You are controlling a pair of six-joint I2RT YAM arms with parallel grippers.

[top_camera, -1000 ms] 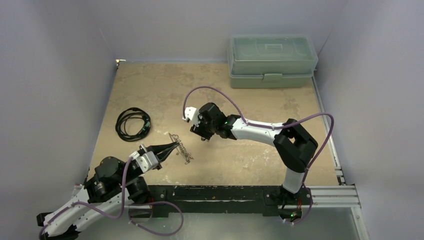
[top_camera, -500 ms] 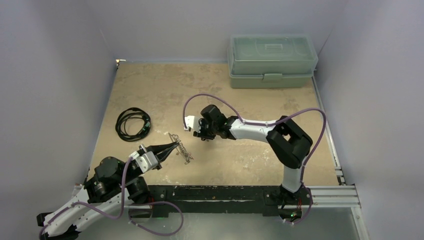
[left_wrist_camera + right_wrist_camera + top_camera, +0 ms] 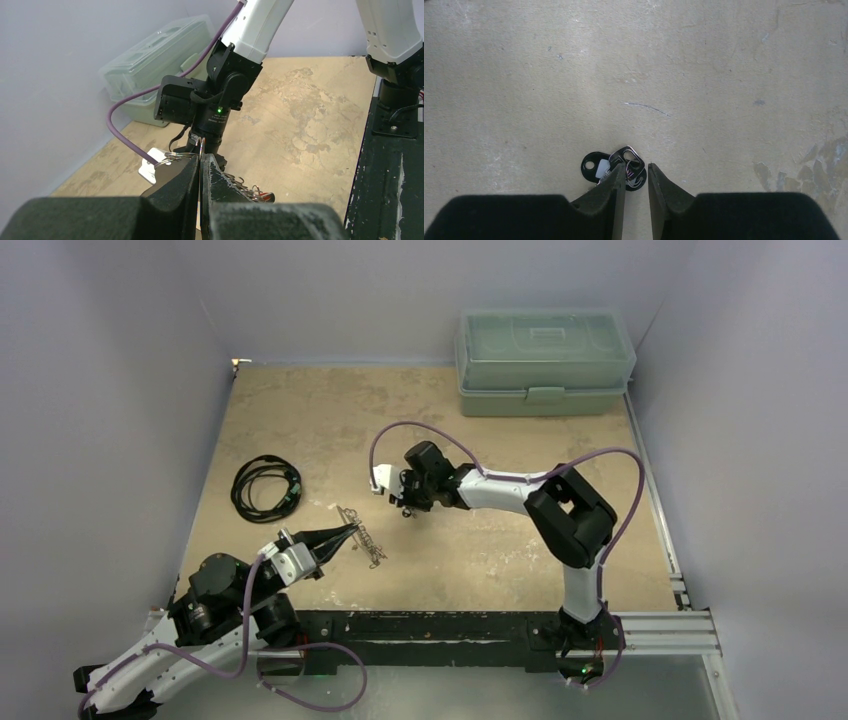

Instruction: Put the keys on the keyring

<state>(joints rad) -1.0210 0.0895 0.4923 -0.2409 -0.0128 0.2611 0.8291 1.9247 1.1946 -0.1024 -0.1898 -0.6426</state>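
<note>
My left gripper [image 3: 350, 532] is shut on the keyring [image 3: 366, 542], a silvery plate with a looped edge, and holds it well above the table. In the left wrist view a thin ring [image 3: 201, 146] of it stands up between the closed tips [image 3: 201, 162]. Its loops [image 3: 239, 181] and a red-headed key [image 3: 265, 196] show beyond the right finger. My right gripper [image 3: 405, 507] points slantwise down at the table centre. In the right wrist view a dark-headed key [image 3: 592, 165] and a silvery key [image 3: 626, 158] lie on the table at the tips [image 3: 633, 172]. The jaws are narrowly open, and the left finger [image 3: 610, 187] covers part of the keys.
A black coiled cable [image 3: 266, 486] lies at the left. A green lidded box [image 3: 545, 360] stands at the back right, also seen in the left wrist view [image 3: 160, 65]. Grey walls close in the table on three sides. A black rail [image 3: 440, 625] runs along the near edge.
The right gripper has lowered and shifted slightly back over the keys, its jaws narrowing and its elbow folding in. The left arm and keyring have not moved.
</note>
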